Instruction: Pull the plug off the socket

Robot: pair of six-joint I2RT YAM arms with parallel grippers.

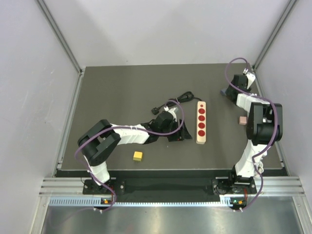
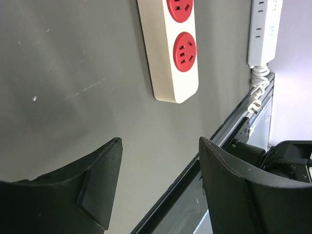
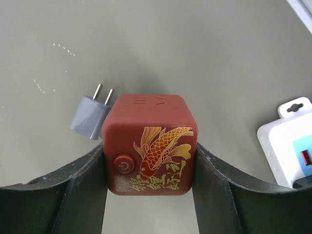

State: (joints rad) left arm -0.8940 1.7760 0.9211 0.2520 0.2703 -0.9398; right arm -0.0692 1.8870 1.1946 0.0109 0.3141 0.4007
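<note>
From above, the table carries a pale power strip with a row of red sockets, lying lengthwise from near to far, a little right of the middle. No plug sits in any of the sockets seen here. The black plug lies flat on the table to the left of the strip and apart from it, and its cord curls towards the strip's far end. The left tool is low over the table just left of the strip's near end. A yellow block lies near the front edge and a pink block lies right of the strip. The right tool is at the far right corner; this view does not show how it stands.

The left wrist camera shows the left tool spread wide, with only bare table between its fingers. Beyond them is the near end of the power strip, with two empty red sockets showing. A second, white strip with a coiled white cord lies on the table, along its right edge.

The right wrist camera shows the right tool closed on a red cube that bears a gold fish print and a round power button. Both fingers press its sides. A grey adapter with two prongs lies on the table just behind the cube's left edge. A white power strip lies to the right.
</note>
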